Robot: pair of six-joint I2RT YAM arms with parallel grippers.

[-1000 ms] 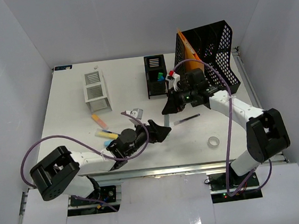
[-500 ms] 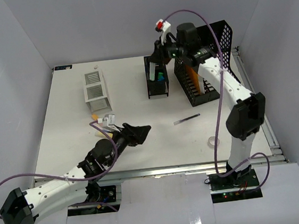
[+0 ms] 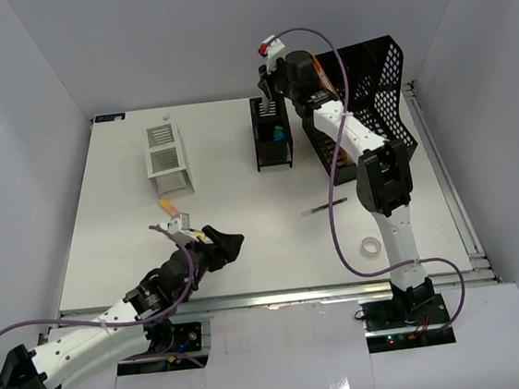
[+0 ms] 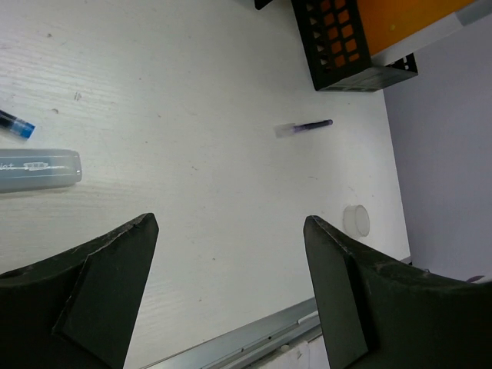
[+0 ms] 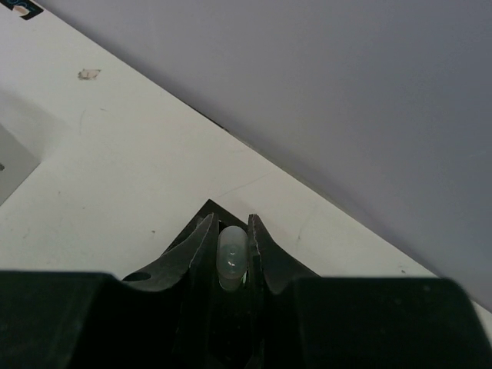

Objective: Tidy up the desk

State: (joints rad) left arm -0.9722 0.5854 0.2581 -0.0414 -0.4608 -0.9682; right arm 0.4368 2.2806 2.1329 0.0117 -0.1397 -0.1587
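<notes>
Right hand (image 5: pixel 231 229): clenched on a translucent round-tipped item (image 5: pixel 231 257), raised above the small black organizer (image 3: pixel 271 136) at the far edge of the counter (image 3: pixel 230 174).
Left hand (image 4: pixel 229 224): released, fingers spread wide with nothing between them, low over the counter close to its near edge.
Counter: white, lying under both hands.
Beyond the left hand: grey case (image 4: pixel 38 171) to its left, dark pen (image 4: pixel 304 127) ahead, tape roll (image 4: pixel 356 221) toward the near right corner.

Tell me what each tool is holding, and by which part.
The right tool pinches a slim translucent item just below its rounded end; the rest is hidden. The left tool is open and holds nothing.
</notes>
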